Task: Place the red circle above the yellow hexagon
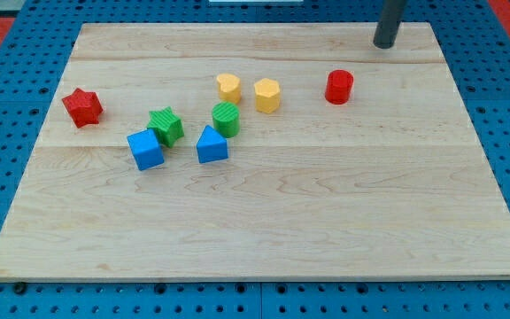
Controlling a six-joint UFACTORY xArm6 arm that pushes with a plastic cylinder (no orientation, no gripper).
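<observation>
Rod with my tip [384,44] is moving just over the far right of the wooden board [264,221], touching no block; it has no jaws. Red circle [339,87] stands upright nearby, right of the yellow hexagon [267,95], apart.

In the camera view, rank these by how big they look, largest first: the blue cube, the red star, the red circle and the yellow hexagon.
1. blue cube, nearest the view's bottom, which may flatter it
2. red star
3. yellow hexagon and red circle: too alike to rank
</observation>
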